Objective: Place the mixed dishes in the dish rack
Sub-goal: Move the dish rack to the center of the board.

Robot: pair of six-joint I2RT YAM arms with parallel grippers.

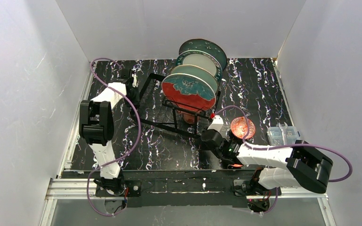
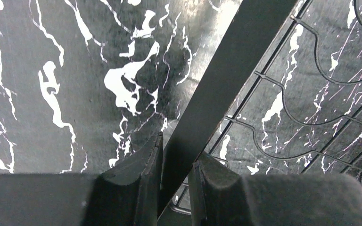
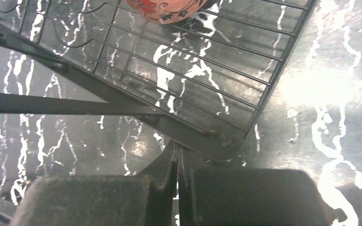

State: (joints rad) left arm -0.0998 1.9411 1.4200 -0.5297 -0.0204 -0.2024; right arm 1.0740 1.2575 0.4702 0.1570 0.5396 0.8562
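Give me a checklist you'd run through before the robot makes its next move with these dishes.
1. Left hand clamped on the dish rack frame bar: ok.
2. Right hand ready to pick something up: not ok, it is shut and empty at the rack's corner.
3. Plates upright in the slots: ok.
4. Red-patterned bowl loaded: not ok, it sits on the table beside the rack.
5. Room on the rack's flat base: ok, part of it is clear.
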